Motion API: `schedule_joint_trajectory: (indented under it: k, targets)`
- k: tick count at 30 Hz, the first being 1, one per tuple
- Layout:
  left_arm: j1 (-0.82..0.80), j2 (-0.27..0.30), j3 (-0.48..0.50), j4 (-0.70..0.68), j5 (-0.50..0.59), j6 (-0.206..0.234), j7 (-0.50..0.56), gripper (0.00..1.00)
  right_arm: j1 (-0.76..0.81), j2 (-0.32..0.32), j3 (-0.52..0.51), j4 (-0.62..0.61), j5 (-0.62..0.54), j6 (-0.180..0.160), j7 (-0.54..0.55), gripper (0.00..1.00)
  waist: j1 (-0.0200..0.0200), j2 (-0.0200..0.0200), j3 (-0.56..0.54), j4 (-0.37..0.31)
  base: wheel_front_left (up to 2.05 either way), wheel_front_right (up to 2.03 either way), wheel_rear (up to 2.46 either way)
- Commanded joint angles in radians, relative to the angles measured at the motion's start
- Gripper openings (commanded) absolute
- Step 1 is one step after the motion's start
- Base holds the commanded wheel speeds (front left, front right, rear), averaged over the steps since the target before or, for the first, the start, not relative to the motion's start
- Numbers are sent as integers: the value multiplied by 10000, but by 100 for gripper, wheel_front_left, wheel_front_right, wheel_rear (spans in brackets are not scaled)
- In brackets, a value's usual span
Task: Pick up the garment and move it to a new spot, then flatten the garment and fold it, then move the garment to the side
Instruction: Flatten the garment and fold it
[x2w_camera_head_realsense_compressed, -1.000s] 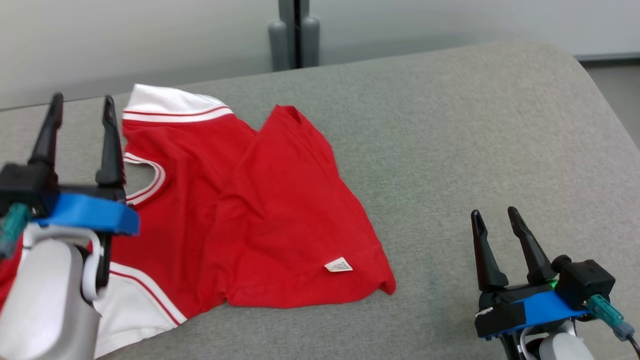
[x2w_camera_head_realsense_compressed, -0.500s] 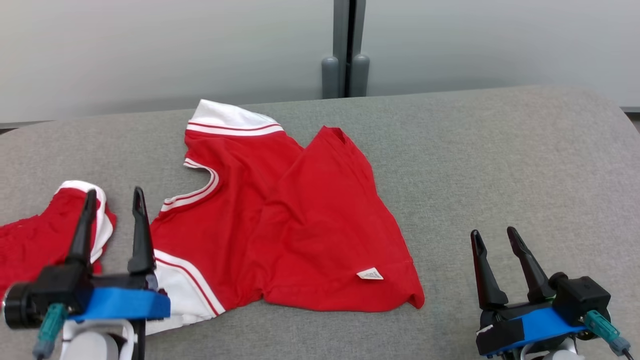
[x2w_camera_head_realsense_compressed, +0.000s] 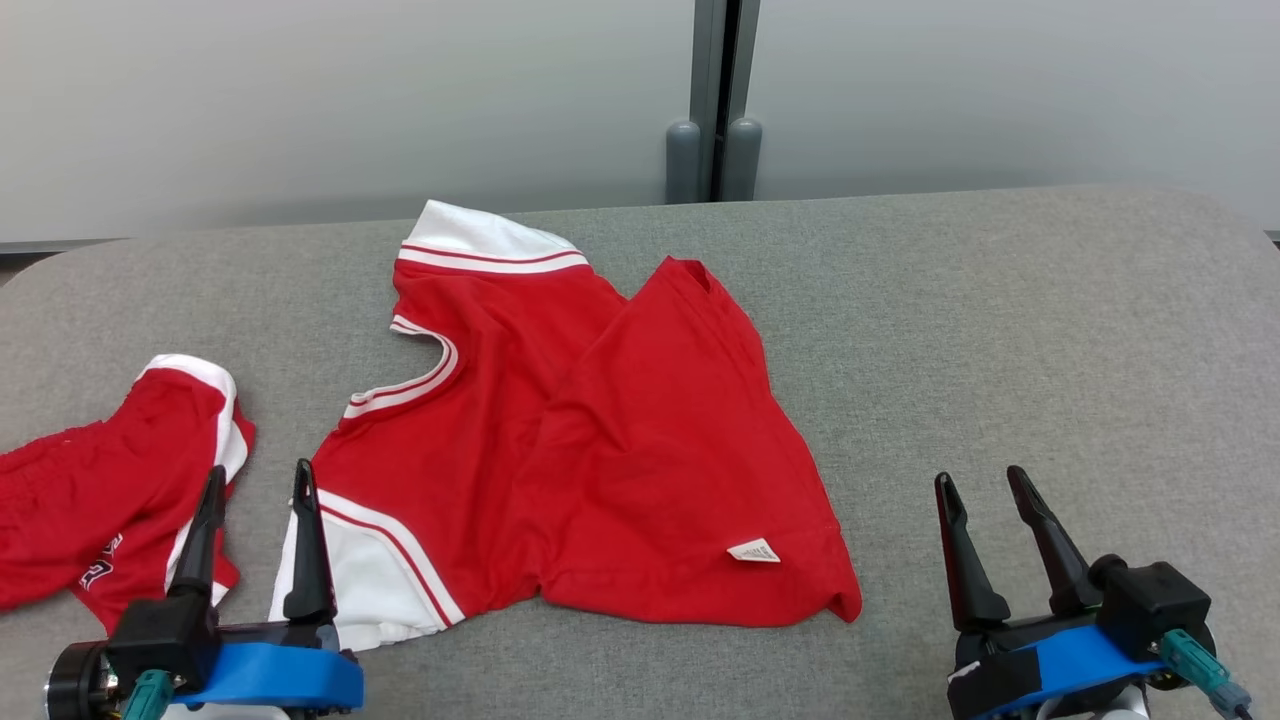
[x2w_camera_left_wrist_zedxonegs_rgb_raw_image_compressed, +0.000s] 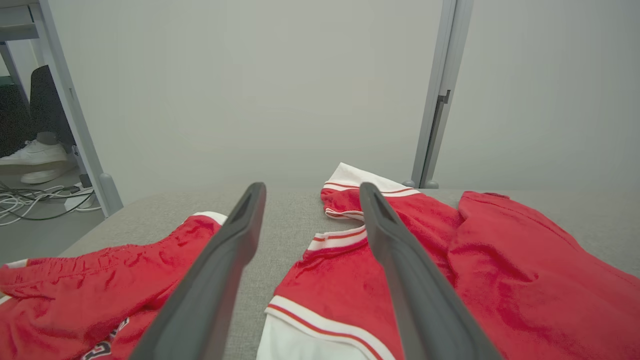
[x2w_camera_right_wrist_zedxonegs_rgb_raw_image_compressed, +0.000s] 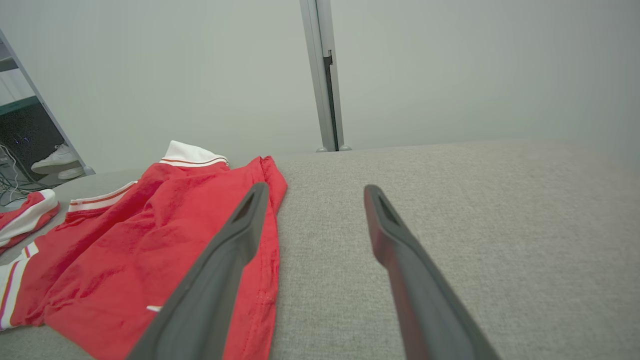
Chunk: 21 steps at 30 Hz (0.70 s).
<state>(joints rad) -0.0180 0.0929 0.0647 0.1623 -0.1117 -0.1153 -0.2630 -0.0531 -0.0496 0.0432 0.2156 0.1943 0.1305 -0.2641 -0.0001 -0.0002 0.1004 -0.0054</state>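
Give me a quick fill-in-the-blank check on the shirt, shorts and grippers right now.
The shirt lying on the grey surface is mostly ____ with white trim.
The left gripper and the right gripper are both ____, holding nothing.
The shorts lie on the shirt's ____ side in the head view.
The white tag is on the shirt's corner nearer the ____ gripper.
Missing words: red; open; left; right.

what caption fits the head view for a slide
Left pincer and right pincer, both open, flank a red jersey on grey surface.

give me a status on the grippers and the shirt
Left gripper open, empty, beside red shirt. Right gripper open, empty. Shirt rumpled, partly folded over. Red shorts close on its left.
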Motion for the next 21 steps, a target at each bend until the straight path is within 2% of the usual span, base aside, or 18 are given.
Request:
schedule_joint_trajectory:
  k: [1, 14, 21]
  targets:
    - [-16, 6, -44, 100, 81, -78, -26, 100, 46, -15, 30, 32, -73, 5, -3, 100, 1, 2, 11, -52, 0, 0, 0]
    - [508, -58, -1073, 2018, 282, -167, -27, 100, -8, -15, -5, 18, 66, 3, -3, 100, 1, 2, 337, -282, 0, 0, 0]
    - [151, 358, -1236, 3481, -78, -150, -27, 100, -153, -17, -47, -19, 80, 3, -3, 100, 1, 2, 532, -392, 0, 0, 0]
